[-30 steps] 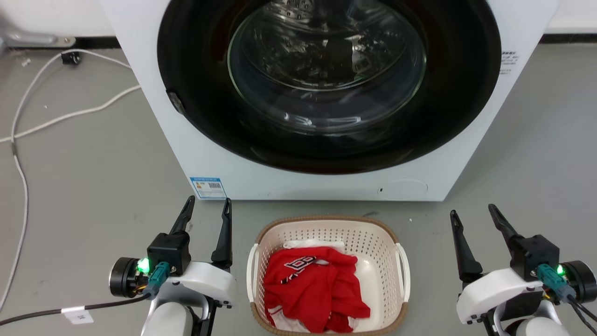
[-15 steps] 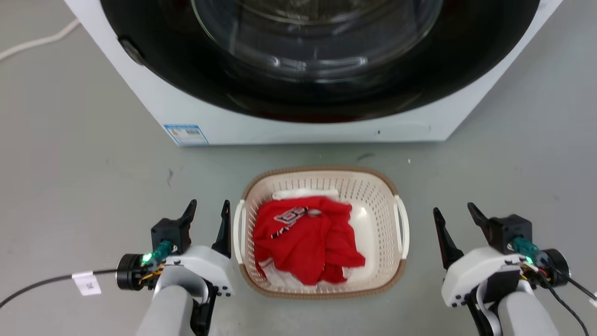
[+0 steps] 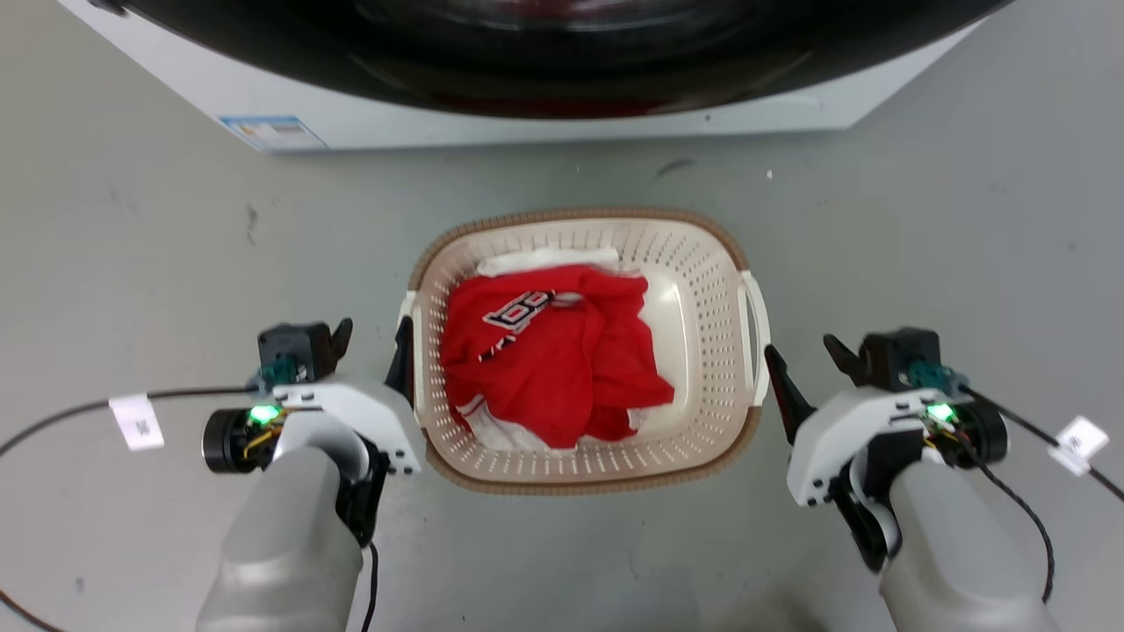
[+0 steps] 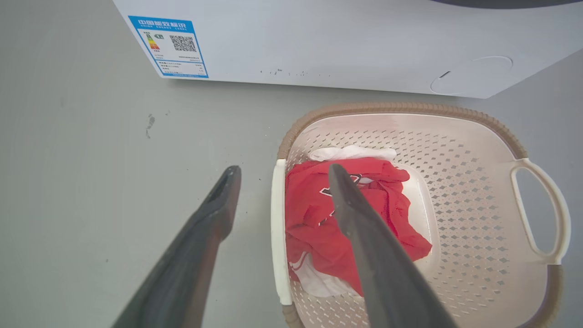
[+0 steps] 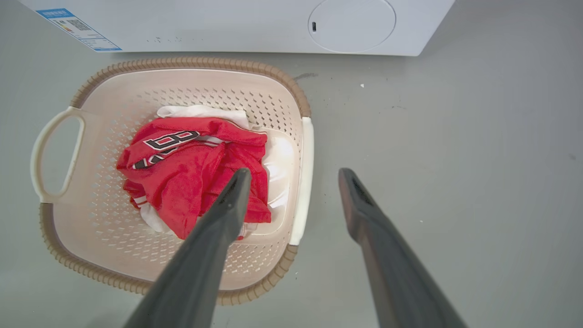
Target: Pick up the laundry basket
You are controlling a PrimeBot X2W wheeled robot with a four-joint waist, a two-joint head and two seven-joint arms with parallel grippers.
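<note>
The left gripper (image 3: 373,338) is spread open and empty. In its wrist view its two fingers frame the left handle (image 4: 278,228) of the laundry basket (image 3: 580,215), one finger over the bare floor (image 3: 132,219) and the other over the red shirt (image 3: 544,351) inside. The right gripper (image 3: 801,349), also open and empty, mirrors this at the right handle (image 5: 306,177). The basket sits on the floor between the two grippers, just in front of the washing machine (image 3: 439,123), with a white cloth (image 3: 544,259) under the shirt.

The step in hand looks like the final approach to the handles. To do it well, each gripper should travel along its fingers until the white bar sits deep between them. The inner finger should stay clear of the shirt so no fabric is pinched. Both sides should then close together and lift evenly so the basket does not tip.

The wrist views show how each handle lines up between the fingers, and also the open loop of the opposite handle. The head view shows both grippers at once, roughly level on either side. From it the fingers' height above the rim cannot be judged, and the right gripper's fingers look just outside the basket.
</note>
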